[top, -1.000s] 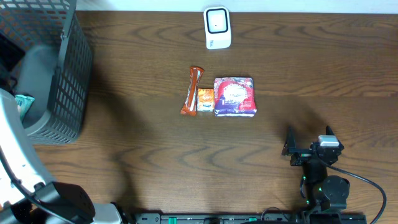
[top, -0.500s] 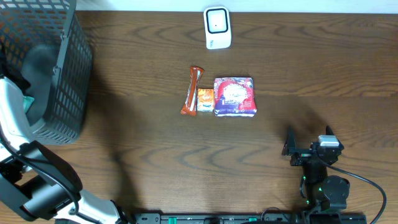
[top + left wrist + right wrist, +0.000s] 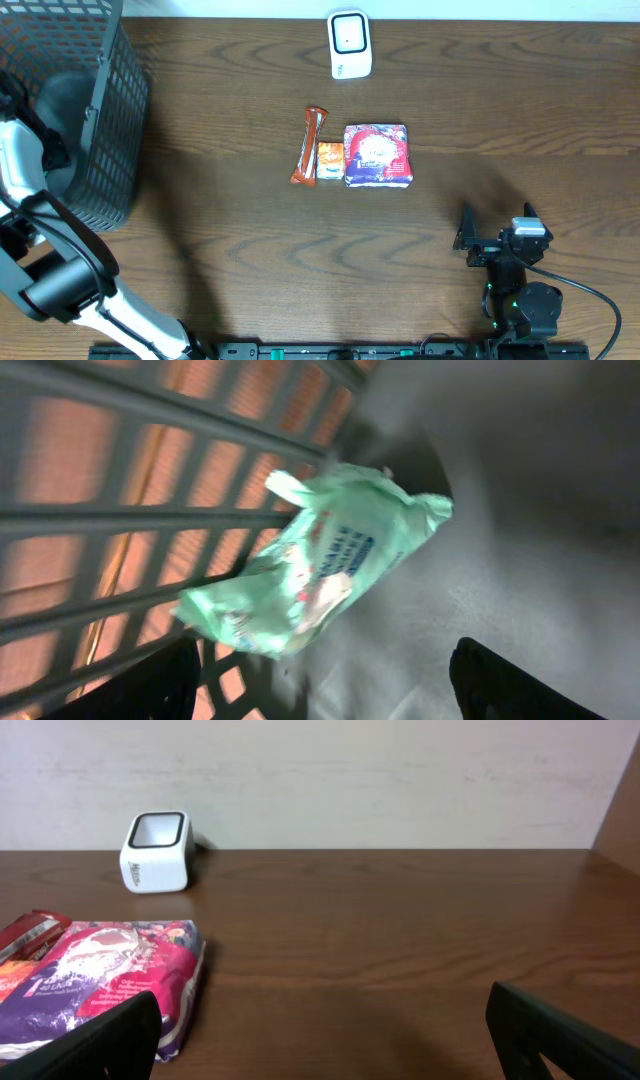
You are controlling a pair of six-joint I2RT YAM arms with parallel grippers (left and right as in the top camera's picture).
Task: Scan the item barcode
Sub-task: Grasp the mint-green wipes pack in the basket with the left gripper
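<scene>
Left wrist view shows the mint-green packet (image 3: 315, 560) lying inside the grey mesh basket (image 3: 150, 520), leaning on its wall; the left gripper (image 3: 325, 680) gapes empty beside it. Well right of the basket, the right gripper (image 3: 497, 225) rests wide open.

Dark brown wood-grain worktop (image 3: 230, 230). Grey mesh basket (image 3: 100, 130), upper left. White scanner (image 3: 349, 45), dark window. Orange-brown bar (image 3: 311, 145), orange pack (image 3: 329, 160), purple-and-red pouch (image 3: 376, 155) with white edges, at centre. In the left wrist view, a mint-green packet (image 3: 320, 565) with blue print.
</scene>
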